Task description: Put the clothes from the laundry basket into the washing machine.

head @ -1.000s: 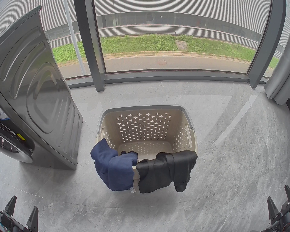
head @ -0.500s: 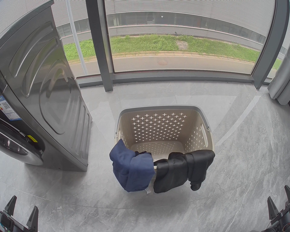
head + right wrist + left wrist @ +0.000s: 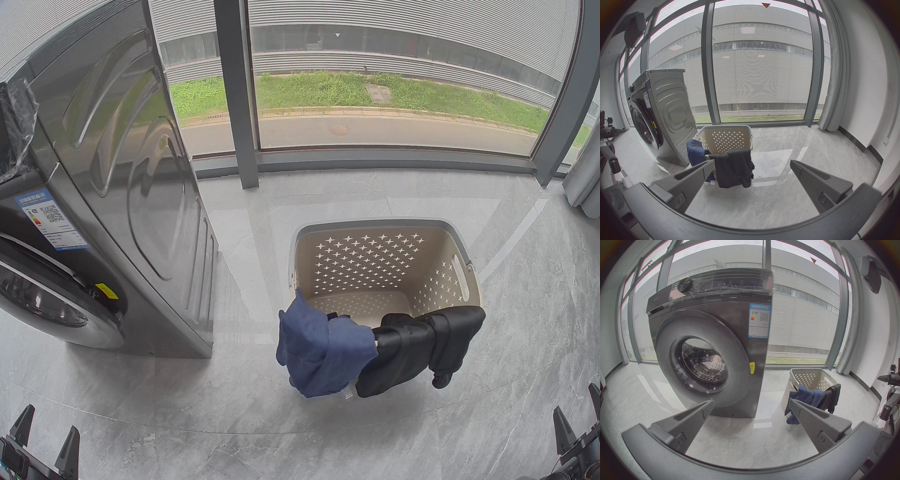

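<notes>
A beige laundry basket (image 3: 381,256) stands on the floor right of centre. A blue garment (image 3: 322,350) and a black garment (image 3: 419,350) hang over its near rim. To the left stands the dark grey washing machine (image 3: 125,187), its round door (image 3: 700,363) facing me in the left wrist view. My left gripper (image 3: 45,442) is open at the lower left corner, far from the basket. My right gripper (image 3: 578,415) is open at the lower right corner. The basket (image 3: 725,139) and both garments also appear in the right wrist view.
Large windows with a grey pillar (image 3: 240,94) run behind the basket. A grey curtain (image 3: 584,181) hangs at the right. Bare marble floor (image 3: 219,425) lies between me and the basket.
The whole head view has shifted: the machine and basket now sit further right in the picture, so the camera moved sideways to the left. Both grippers keep their places in the corners.
</notes>
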